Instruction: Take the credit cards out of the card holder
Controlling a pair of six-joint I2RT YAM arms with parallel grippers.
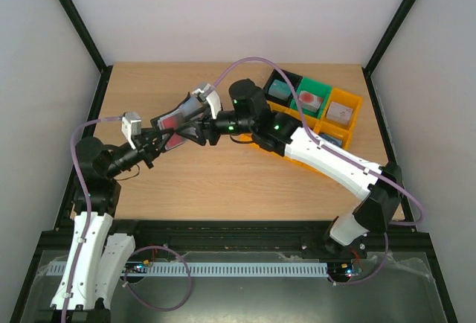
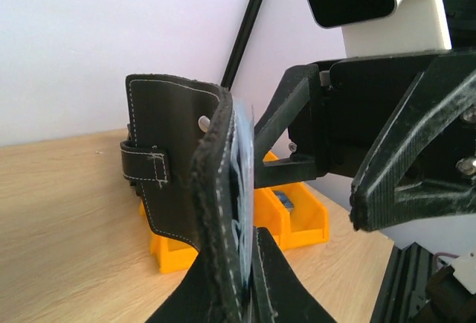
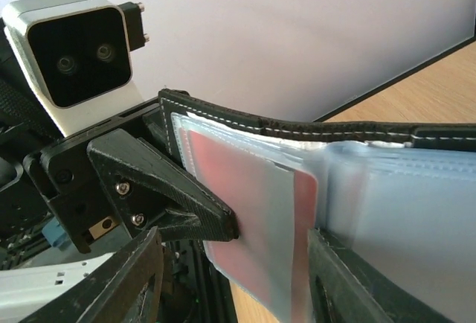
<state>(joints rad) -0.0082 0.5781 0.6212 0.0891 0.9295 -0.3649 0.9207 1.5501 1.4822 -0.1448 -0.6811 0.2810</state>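
The card holder (image 1: 184, 112) is a black stitched wallet, held up off the table and fanned open. My left gripper (image 1: 163, 139) is shut on its lower edge. In the left wrist view the card holder (image 2: 167, 189) stands edge-on, with my left gripper (image 2: 239, 252) pinching its cover and clear sleeves. A red credit card (image 3: 249, 189) sits inside a clear sleeve. My right gripper (image 3: 234, 286) is open, its two fingers standing either side of that sleeve. The left fingertip (image 3: 219, 222) presses the sleeve's face. A pale card does not show.
A row of bins (image 1: 348, 118), yellow, green and black, stands at the back right with small blocks inside. Its yellow wall (image 2: 297, 226) lies just behind the wallet. Black frame posts rise at the table corners. My right arm (image 1: 327, 155) crosses over the bins.
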